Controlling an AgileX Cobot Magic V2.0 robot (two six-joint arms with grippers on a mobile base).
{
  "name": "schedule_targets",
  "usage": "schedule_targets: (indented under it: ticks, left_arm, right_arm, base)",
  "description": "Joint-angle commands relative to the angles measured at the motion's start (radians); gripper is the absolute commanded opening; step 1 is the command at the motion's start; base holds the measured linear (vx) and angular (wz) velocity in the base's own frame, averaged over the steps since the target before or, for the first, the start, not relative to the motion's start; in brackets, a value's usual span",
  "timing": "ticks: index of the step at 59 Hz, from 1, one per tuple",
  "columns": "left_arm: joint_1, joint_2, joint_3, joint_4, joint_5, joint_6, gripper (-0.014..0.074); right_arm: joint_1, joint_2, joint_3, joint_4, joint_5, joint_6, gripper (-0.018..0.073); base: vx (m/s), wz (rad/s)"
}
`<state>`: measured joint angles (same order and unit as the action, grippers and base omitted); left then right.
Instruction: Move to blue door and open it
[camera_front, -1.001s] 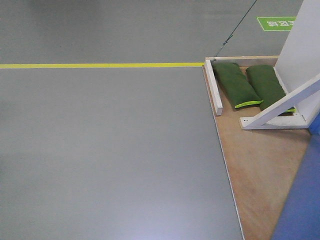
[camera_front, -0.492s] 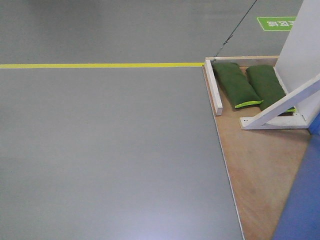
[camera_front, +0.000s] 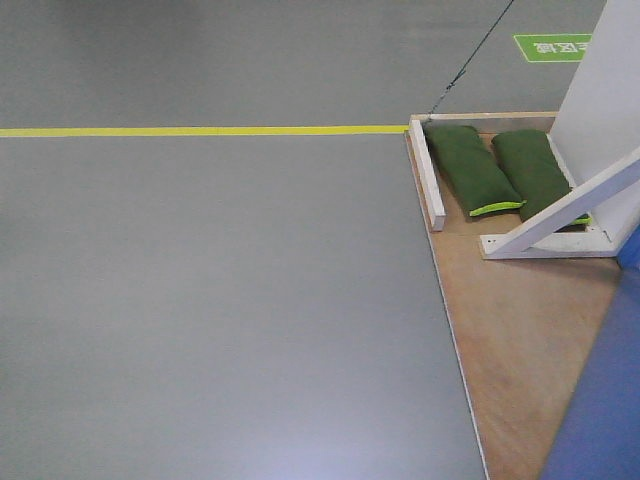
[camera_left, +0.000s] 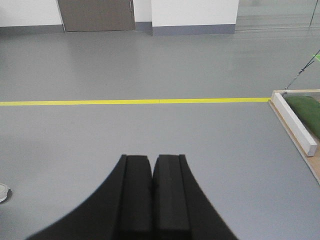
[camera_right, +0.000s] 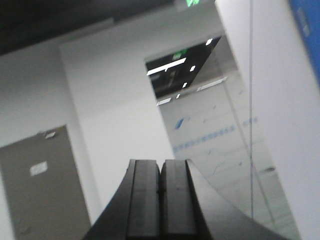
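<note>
Grey floor (camera_front: 220, 300) fills most of the front view and runs out ahead of the left gripper (camera_left: 151, 200). Wooden platform (camera_front: 520, 330) lies on it, ahead & to the right of that gripper, only its far left corner showing in the left wrist view. Blue door (camera_front: 600, 420) is a glossy blue slab cut off at the front view's lower right corner, at the platform's right side; no handle in view. White panel (camera_front: 600, 80) stands upright at the platform's far right w/ a diagonal white brace (camera_front: 560, 215) leaning against it. Two green sandbags (camera_front: 470, 170) lie side by side on the platform, between a white batten (camera_front: 427, 175) and the panel. Yellow line (camera_front: 200, 130) crosses the floor ahead of the left gripper, ending at the platform's corner. Left gripper: pads pressed together, nothing between. Right gripper (camera_right: 160, 200) points up at a white wall, pads also together & empty; a blue strip (camera_right: 306, 30) shows above & right of it, can't tell if it's the door
</note>
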<state>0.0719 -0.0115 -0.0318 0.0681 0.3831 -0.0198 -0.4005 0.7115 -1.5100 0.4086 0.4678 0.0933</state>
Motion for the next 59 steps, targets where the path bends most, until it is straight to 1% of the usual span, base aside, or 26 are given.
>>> schedule_targets:
  ticks: [1, 11, 21, 34, 40, 44, 47, 53, 59]
  left_arm:
    - [0.002, -0.014, -0.027, -0.002, -0.08, -0.007, 0.0073]
    - [0.002, -0.014, -0.027, -0.002, -0.08, -0.007, 0.0073]
    - [0.002, -0.014, -0.027, -0.002, -0.08, -0.007, 0.0073]
    - [0.002, -0.014, -0.027, -0.002, -0.08, -0.007, 0.0073]
    - [0.002, -0.014, -0.027, -0.002, -0.08, -0.007, 0.0073]
    - [0.002, -0.014, -0.027, -0.002, -0.08, -0.007, 0.0073]
    - [0.002, -0.014, -0.027, -0.002, -0.08, -0.007, 0.0073]
    - [0.002, -0.014, -0.027, -0.002, -0.08, -0.007, 0.0073]
    - [0.002, -0.014, -0.027, -0.002, -0.08, -0.007, 0.0073]
  right_arm:
    - [-0.101, 0.015, -0.019, 0.057, -0.146, -0.003, 0.0008]
    - [-0.288, 0.001, -0.019, 0.13, -0.191, -0.003, 0.0008]
    - [-0.48, 0.015, -0.019, 0.276, -0.247, -0.003, 0.0008]
    - [-0.753, 0.055, -0.019, 0.335, -0.388, -0.003, 0.0008]
    - [-0.846, 0.091, -0.019, 0.372, -0.429, -0.003, 0.0008]
    - [-0.885, 0.12, -0.019, 0.424, -0.422, -0.003, 0.0008]
    - [-0.896, 0.145, -0.019, 0.47, -0.403, -0.003, 0.0008]
    - [-0.896, 0.2, -0.019, 0.554, -0.358, -0.003, 0.0008]
    - [-0.896, 0.236, -0.019, 0.591, -0.338, -0.003, 0.0008]
  base:
    - [0.0, 0.0]
    - [0.0, 0.0]
    - [0.0, 0.0]
    - [0.0, 0.0]
    - [0.0, 0.0]
    - [0.0, 0.0]
    - [0.0, 0.0]
    - [0.0, 0.0]
    - [0.0, 0.0]
